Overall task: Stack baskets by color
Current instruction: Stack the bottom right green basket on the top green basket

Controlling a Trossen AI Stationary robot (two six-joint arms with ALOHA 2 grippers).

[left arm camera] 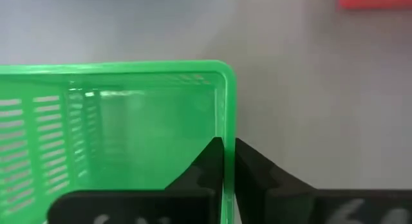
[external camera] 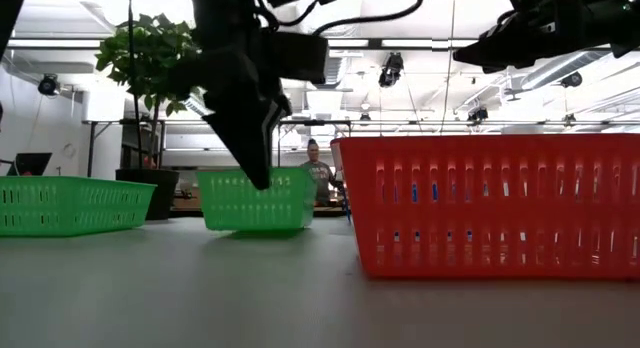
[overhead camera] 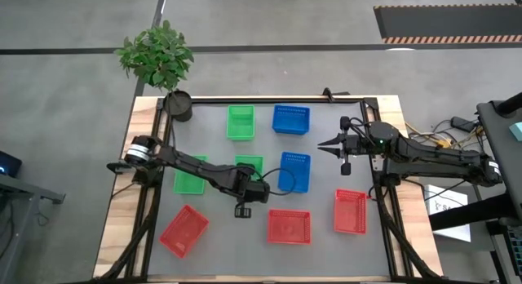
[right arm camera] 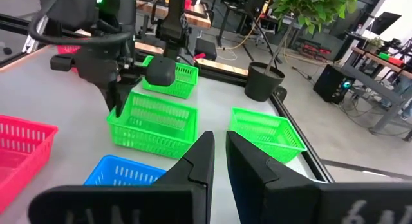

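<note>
The left end effector (left arm camera: pixel 228 161) is closed on the short end wall of the middle green rectangular perforated plastic basket (overhead camera: pixel 249 165), one finger inside the rim and one outside, as the left wrist view shows. This basket sits on the grey table (overhead camera: pixel 326 251) near its centre, with a second green basket (overhead camera: pixel 189 179) just beside it toward the left arm's base and a third green basket (overhead camera: pixel 241 122) farther toward the back edge. These baskets look light, thin-walled and somewhat flexible; a pinch on the rim is the sensible hold, though the smooth plastic may slip or the basket may tilt when lifted by one end. Open table lies between the green baskets, giving room to carry it across. A blue basket (overhead camera: pixel 294 170) stands near on the other side, and three red baskets (overhead camera: pixel 289 226) lie along the front. The round black plant pot (overhead camera: pixel 179 105) occupies the back corner. The right end effector (overhead camera: pixel 329 144) hovers above the table's right side, fingers nearly closed and holding nothing.
</note>
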